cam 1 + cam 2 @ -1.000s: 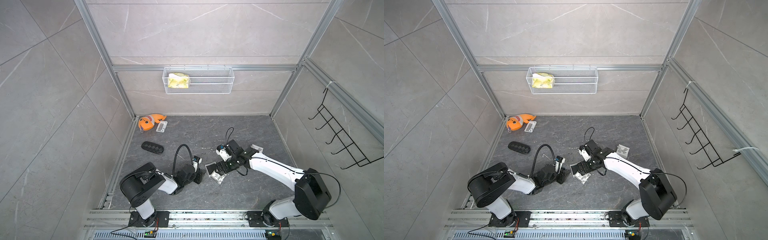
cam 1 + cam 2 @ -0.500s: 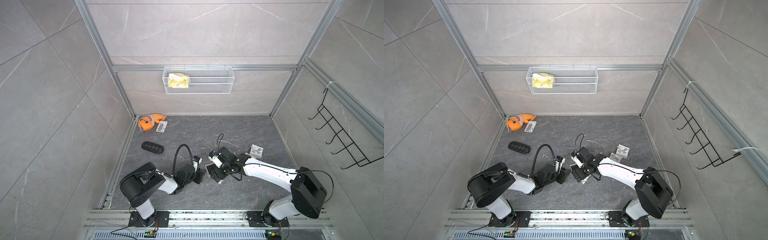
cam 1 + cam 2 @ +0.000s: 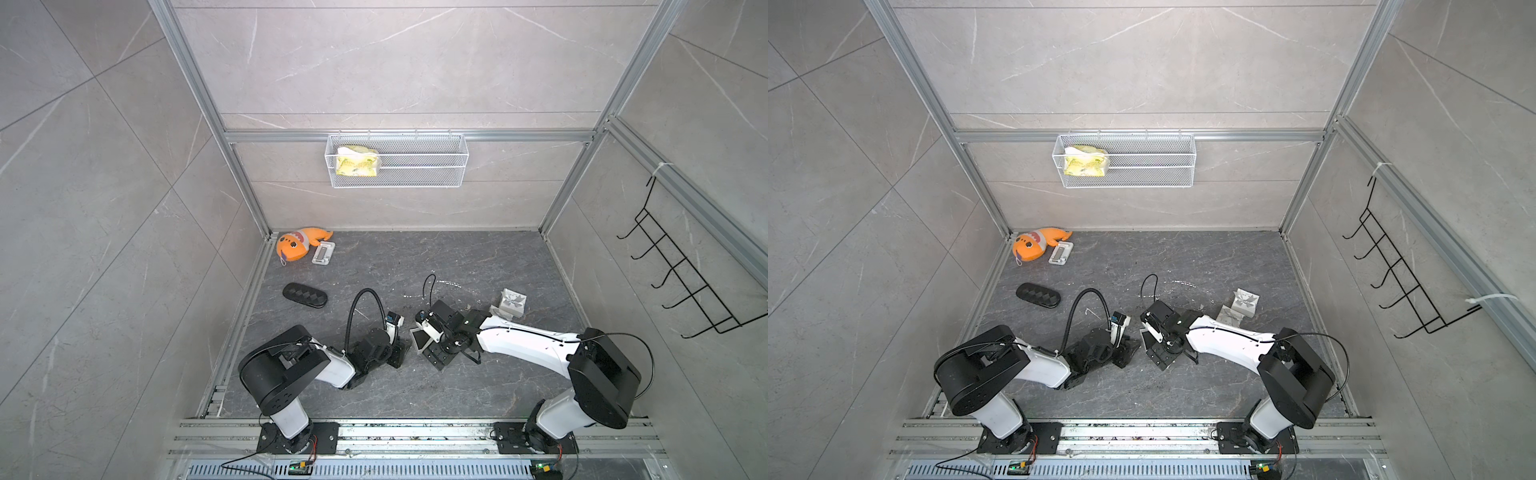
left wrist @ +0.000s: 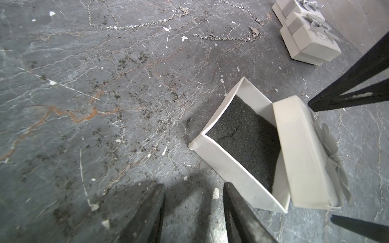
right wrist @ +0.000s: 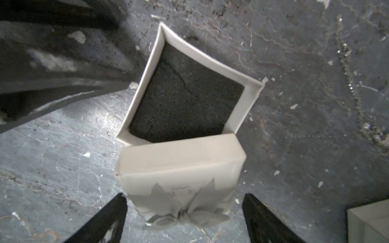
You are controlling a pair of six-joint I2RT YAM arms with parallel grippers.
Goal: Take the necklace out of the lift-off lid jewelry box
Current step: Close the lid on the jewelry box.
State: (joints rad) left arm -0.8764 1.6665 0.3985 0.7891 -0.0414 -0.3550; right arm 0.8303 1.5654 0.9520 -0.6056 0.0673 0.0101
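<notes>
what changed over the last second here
The right arm lowered and turned its hand, bringing the open right gripper astride the lid without gripping it. Nothing was taken or let go. The left gripper, open box and loose necklaces look unmoved.

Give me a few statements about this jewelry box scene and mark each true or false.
1. The lid is off and sits tilted against the box. True.
2. A necklace lies on the foam in the box. False: the foam is bare; necklaces lie on the floor.
3. The left gripper is clamped on the box wall. False: it is open, with nothing between its fingers.
4. A closed box with a bow stands apart from the open one. True.
5. The orange toy is in the wire basket. False: it lies on the floor in a far corner.
</notes>
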